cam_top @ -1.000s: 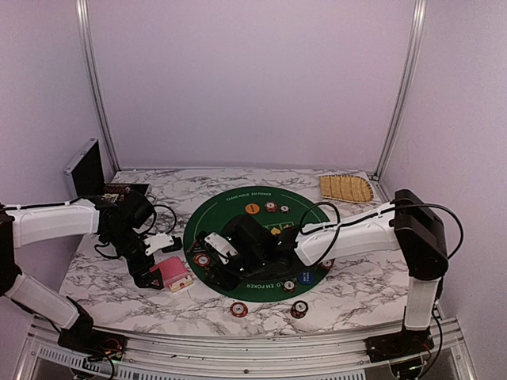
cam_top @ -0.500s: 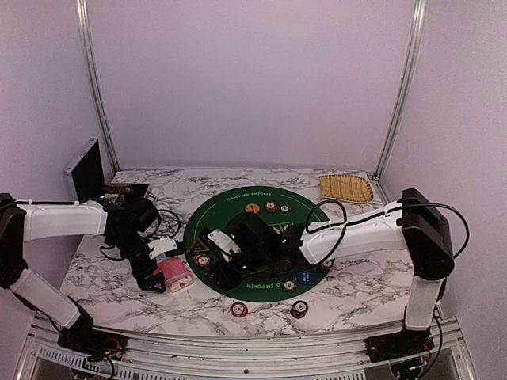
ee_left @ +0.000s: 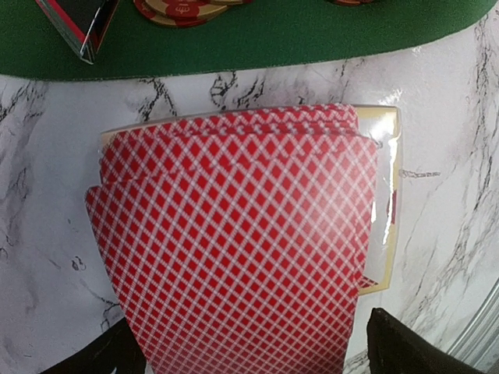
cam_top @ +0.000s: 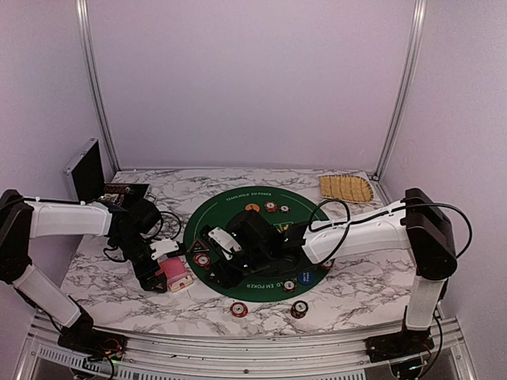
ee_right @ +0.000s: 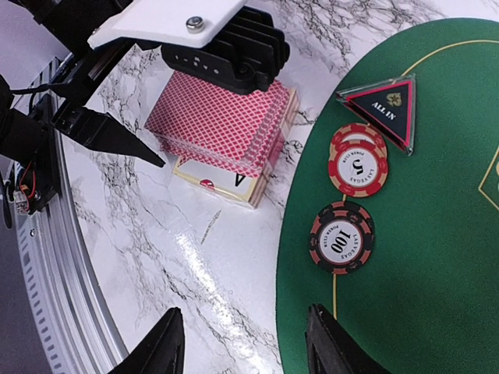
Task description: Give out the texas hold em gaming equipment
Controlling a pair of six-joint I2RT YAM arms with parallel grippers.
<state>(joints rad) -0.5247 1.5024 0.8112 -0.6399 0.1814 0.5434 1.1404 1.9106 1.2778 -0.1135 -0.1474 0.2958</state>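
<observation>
Since earlier frame, right gripper (ee_right: 245, 343) rising slightly, jaws parting wider, empty; red chip stack (ee_right: 358, 162) just ahead on green mat (ee_right: 437, 257). Left gripper (ee_left: 249, 354) jaws wide apart, card deck (ee_left: 242, 234) between them on table (ee_left: 437, 195). We are aiming for square descent, gentle squeeze, fanned top cards not sliding.

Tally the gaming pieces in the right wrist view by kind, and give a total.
Chip stacks: 2, the red-and-white chip stack and the dark chip stack
Triangular ALL IN marker: 1
Red-backed card deck: 1
Total: 4
</observation>
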